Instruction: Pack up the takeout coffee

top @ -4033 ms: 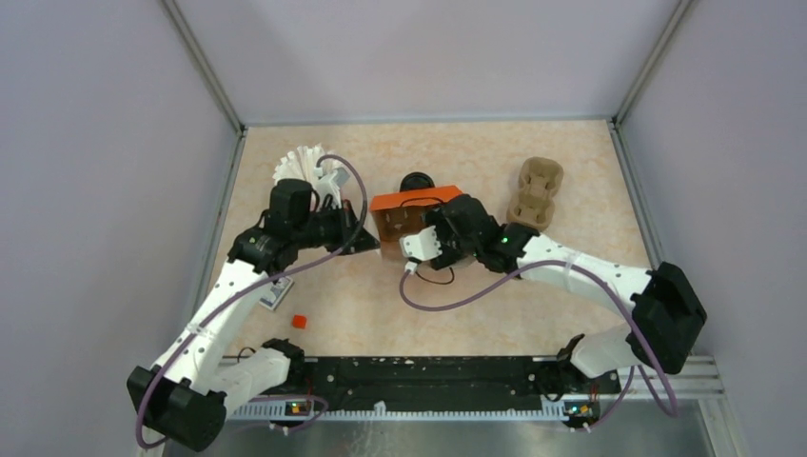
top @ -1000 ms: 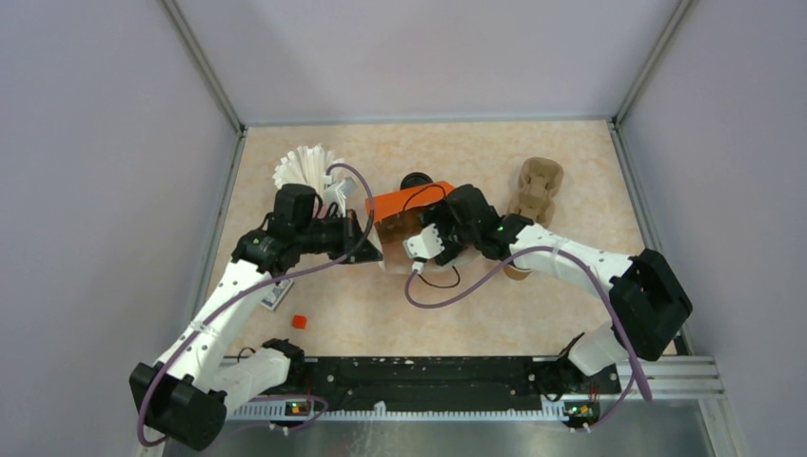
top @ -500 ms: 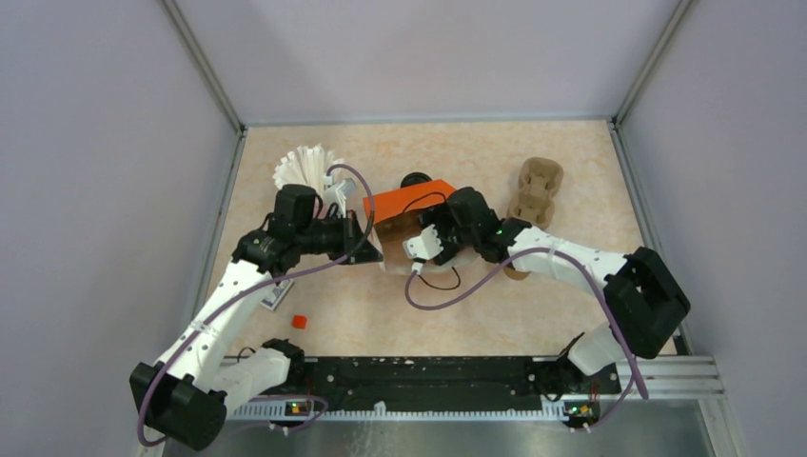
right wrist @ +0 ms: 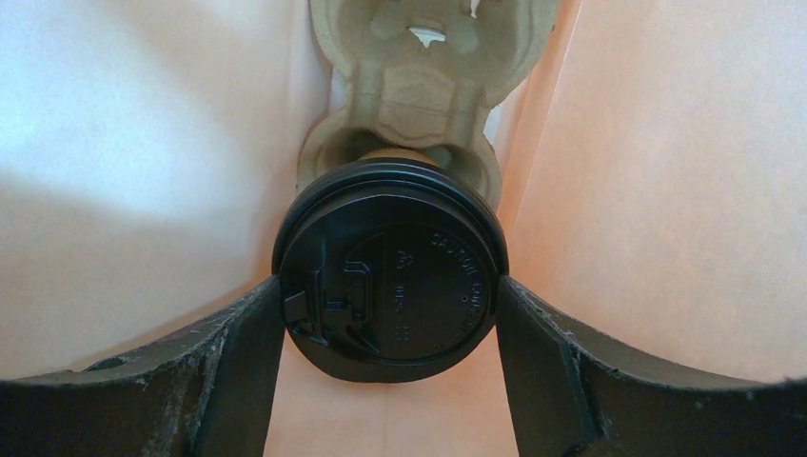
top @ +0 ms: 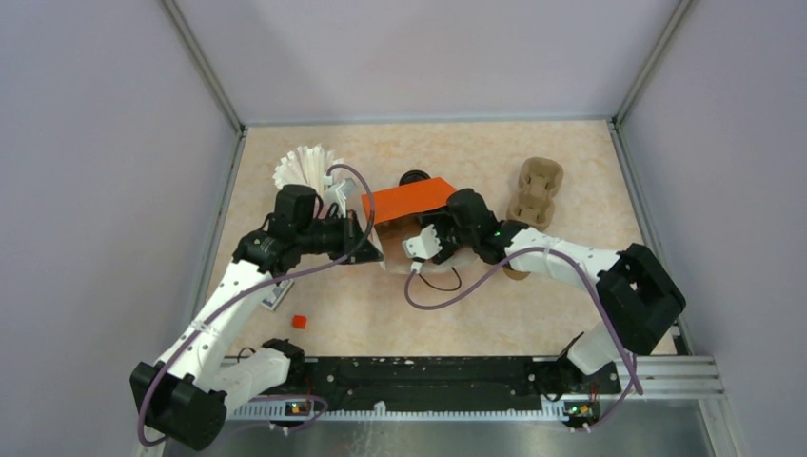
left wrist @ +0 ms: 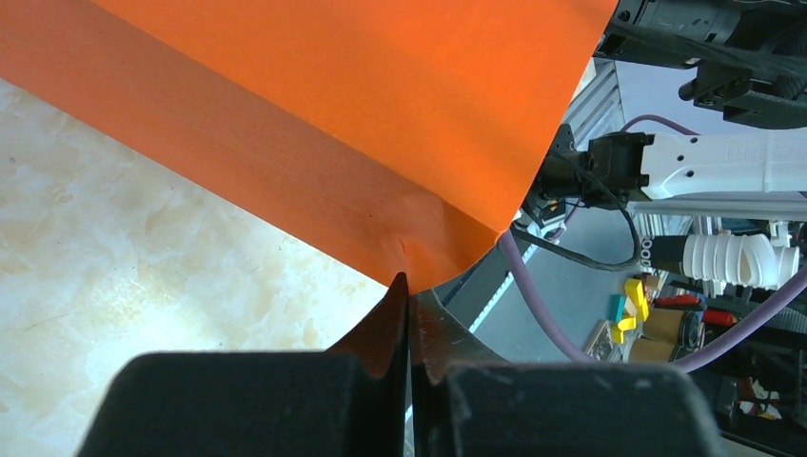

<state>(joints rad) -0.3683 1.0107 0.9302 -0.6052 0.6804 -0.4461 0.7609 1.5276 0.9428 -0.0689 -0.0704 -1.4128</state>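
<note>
Left gripper point(left wrist: 407, 286): jaws pinched fully together on an edge of the orange paper bag point(left wrist: 362, 86), near its corner. Right gripper point(right wrist: 390, 300): fingers spread wide, clamped on either side of the black-lidded takeout coffee point(right wrist: 390, 276), inside the bag. Beyond the cup: moulded pulp cup carrier point(right wrist: 419, 86).

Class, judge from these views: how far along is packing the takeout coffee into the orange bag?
Done: the left gripper is pinched shut on the orange bag at its edge, and the takeout coffee is down inside, seemingly seated in a pulp cup carrier. In hand: the right gripper has its fingers against both sides of the lid. Left: let go of the cup and draw out of the bag.
</note>
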